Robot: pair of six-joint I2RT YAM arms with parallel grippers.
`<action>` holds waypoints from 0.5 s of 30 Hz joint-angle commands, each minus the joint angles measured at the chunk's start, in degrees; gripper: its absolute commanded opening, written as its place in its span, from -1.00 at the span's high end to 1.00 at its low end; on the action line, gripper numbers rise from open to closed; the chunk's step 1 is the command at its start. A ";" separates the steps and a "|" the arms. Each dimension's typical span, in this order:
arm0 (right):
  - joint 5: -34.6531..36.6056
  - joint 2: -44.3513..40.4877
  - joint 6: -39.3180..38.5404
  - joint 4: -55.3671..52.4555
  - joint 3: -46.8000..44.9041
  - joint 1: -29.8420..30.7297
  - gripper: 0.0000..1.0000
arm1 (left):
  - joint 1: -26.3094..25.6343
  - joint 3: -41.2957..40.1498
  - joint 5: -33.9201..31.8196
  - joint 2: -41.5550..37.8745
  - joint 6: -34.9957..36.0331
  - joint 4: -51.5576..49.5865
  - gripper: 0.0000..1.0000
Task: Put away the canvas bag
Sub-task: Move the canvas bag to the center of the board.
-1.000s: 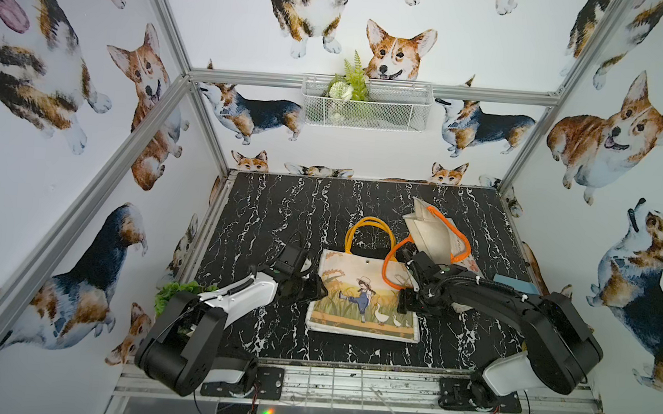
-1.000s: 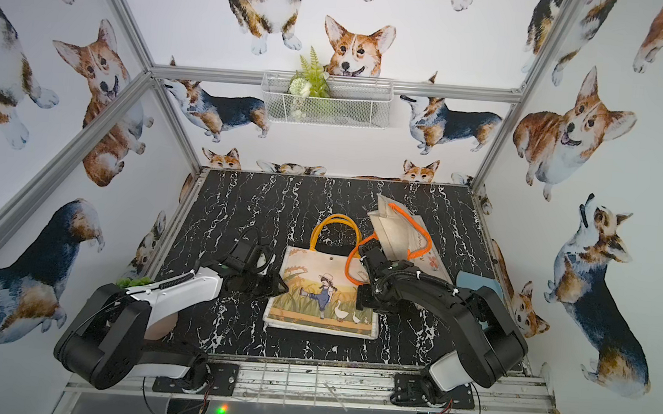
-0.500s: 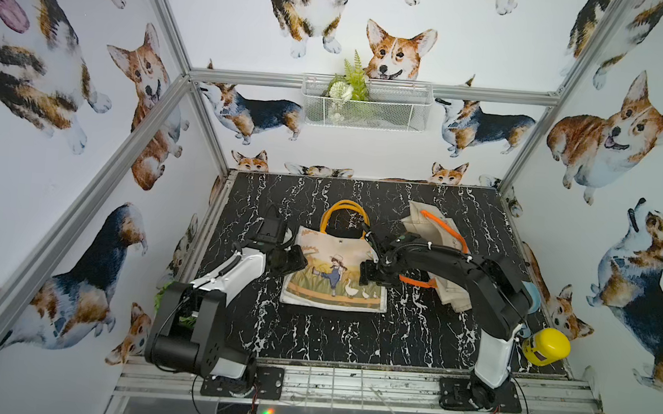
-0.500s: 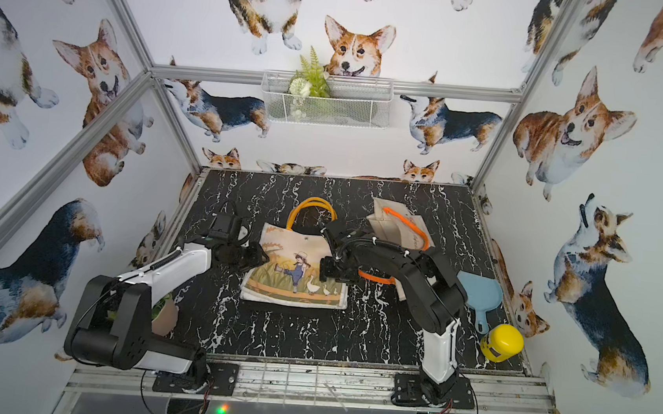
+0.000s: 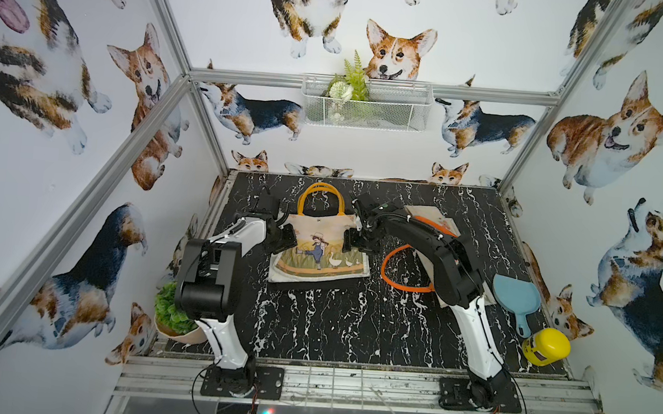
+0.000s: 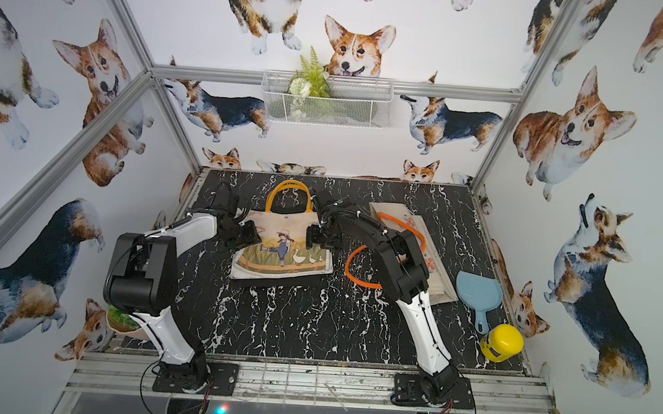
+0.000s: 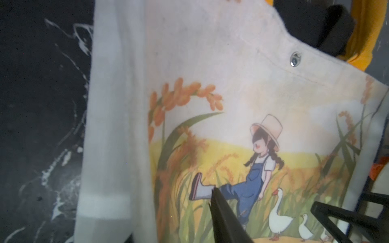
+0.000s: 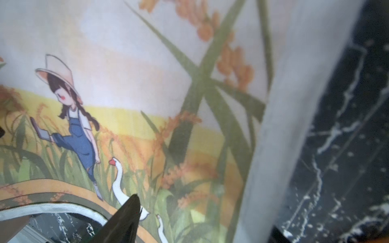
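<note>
Canvas bag (image 5: 319,252) — printed with a girl and geese — hangs slack between both arms over the left-back part of the black marble table (image 5: 336,323). The left gripper (image 5: 287,240) pinches its left side edge and the right gripper (image 5: 353,240) its right edge, each with one finger across the printed face.

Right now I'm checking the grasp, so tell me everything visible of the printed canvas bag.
The canvas bag is cream fabric printed with a girl, geese and a grain field, with yellow-orange handles and a metal snap. It faces up, handles toward the back wall, left tool and right tool gripping its sides.
</note>
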 commanded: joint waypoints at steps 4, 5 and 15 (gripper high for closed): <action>-2.85 5.49 -1.73 -6.99 12.34 -0.06 -0.48 | 3.03 8.34 -3.83 3.74 3.77 -4.63 0.24; -2.85 5.08 -1.77 -6.91 12.33 -0.14 -0.48 | 3.48 9.30 -4.40 3.96 4.10 -4.96 0.24; 5.86 -8.39 -6.55 -10.86 4.22 -5.03 -0.99 | 5.99 15.30 -11.00 1.90 5.68 -12.65 -0.14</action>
